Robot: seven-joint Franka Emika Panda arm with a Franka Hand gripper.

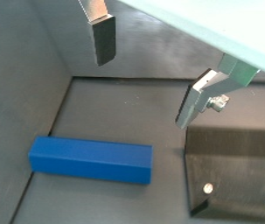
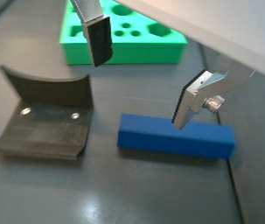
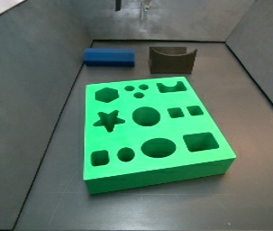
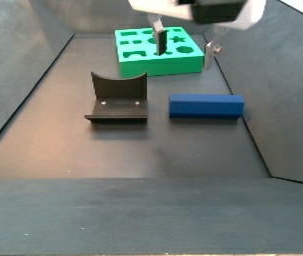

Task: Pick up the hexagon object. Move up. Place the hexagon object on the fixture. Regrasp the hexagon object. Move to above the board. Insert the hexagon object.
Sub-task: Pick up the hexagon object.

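Observation:
The hexagon object (image 2: 176, 138), a blue bar, lies flat on the dark floor beside the fixture (image 2: 44, 118). It shows in both side views (image 3: 107, 58) (image 4: 205, 106) and in a wrist view (image 1: 90, 160). My gripper (image 2: 144, 74) hangs open above the floor, higher than the bar, with nothing between its fingers (image 1: 103, 39). In the side views the gripper (image 4: 187, 45) (image 3: 130, 6) is near the top edge. The green board (image 3: 150, 131) (image 4: 157, 52) with its shaped holes lies apart from the bar.
The fixture (image 3: 171, 59) (image 4: 116, 100) (image 1: 233, 171) stands between the bar and a side wall of the bin. Sloping grey walls (image 3: 42, 63) enclose the floor. The board (image 2: 122, 39) fills much of the floor.

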